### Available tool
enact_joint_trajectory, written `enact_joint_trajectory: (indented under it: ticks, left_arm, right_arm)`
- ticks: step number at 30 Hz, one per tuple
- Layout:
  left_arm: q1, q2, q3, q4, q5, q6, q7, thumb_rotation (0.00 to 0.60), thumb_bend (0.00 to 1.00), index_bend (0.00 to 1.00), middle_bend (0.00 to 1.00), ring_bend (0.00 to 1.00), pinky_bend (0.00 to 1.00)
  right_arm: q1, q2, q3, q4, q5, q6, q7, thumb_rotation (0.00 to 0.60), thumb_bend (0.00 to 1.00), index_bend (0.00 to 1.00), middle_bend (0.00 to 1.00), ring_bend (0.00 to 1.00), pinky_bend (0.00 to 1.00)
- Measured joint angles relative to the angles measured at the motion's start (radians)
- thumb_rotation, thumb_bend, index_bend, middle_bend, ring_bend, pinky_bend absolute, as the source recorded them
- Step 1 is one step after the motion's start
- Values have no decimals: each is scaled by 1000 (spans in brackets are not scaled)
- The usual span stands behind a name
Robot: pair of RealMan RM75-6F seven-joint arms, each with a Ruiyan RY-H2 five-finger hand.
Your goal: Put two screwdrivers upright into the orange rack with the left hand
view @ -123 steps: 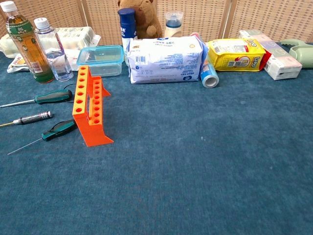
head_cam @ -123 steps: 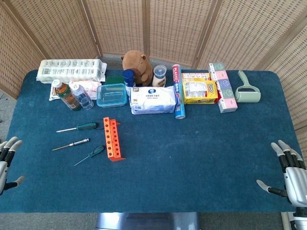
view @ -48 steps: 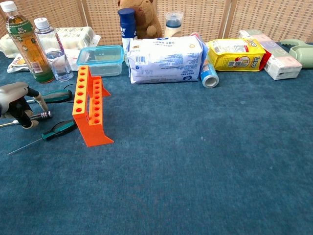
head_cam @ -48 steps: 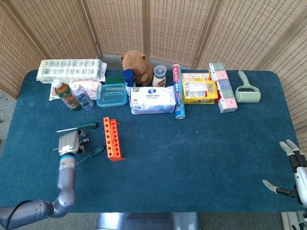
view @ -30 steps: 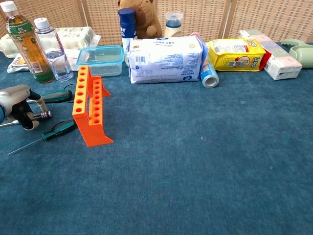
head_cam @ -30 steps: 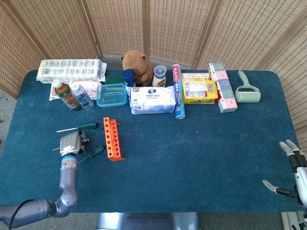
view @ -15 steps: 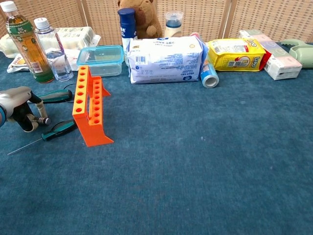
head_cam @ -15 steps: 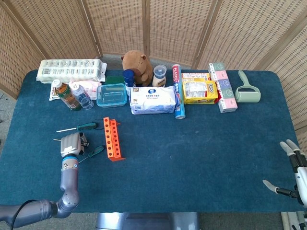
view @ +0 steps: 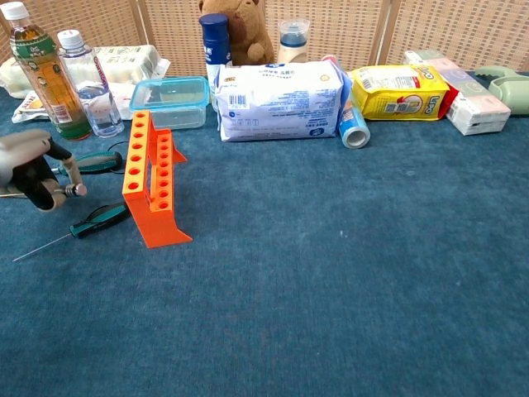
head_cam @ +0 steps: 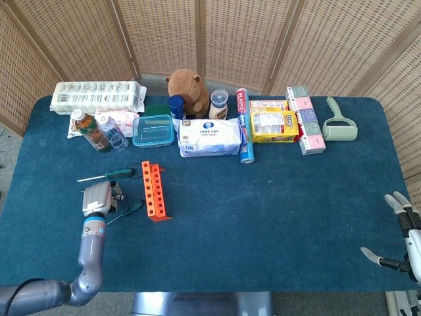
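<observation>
Left hand (view: 33,178) grips the metal-handled screwdriver (view: 73,190), fingers clamped, just left of the orange rack (view: 151,180). Two green-handled screwdrivers (head_cam: 120,173) lie on the table (head_cam: 263,197). Only head view shows the right hand (head_cam: 402,237), fingers apart.

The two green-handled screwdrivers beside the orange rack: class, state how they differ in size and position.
The far green-handled screwdriver has a thicker handle and shaft; the near green-handled screwdriver is slimmer, with a thin shaft. The far one lies nearly crosswise by the orange rack's far end; the near one lies at a slant by its near end. Both lie flat on the table left of the rack, neither held.
</observation>
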Motion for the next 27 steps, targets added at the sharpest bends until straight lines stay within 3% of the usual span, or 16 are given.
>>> enact_joint_trajectory:
  ticks: [9, 16, 27]
  left_arm:
    - [53, 162, 27, -288, 146, 64, -43, 600, 471, 521, 919, 931, 973]
    - [114, 306, 81, -495, 326, 106, -100, 600, 472, 521, 919, 931, 974]
    - [244, 508, 204, -642, 665, 124, -340, 600, 472, 521, 919, 931, 974]
  right_arm:
    - [0, -4, 0, -2, 3, -2, -13, 539, 0, 38, 0, 3, 0]
    - [2, -9, 0, -4, 7, -6, -26, 540, 0, 38, 0, 3, 0]
    - [4, -16, -1, -6, 6, -9, -42, 543, 0, 38, 0, 4, 0]
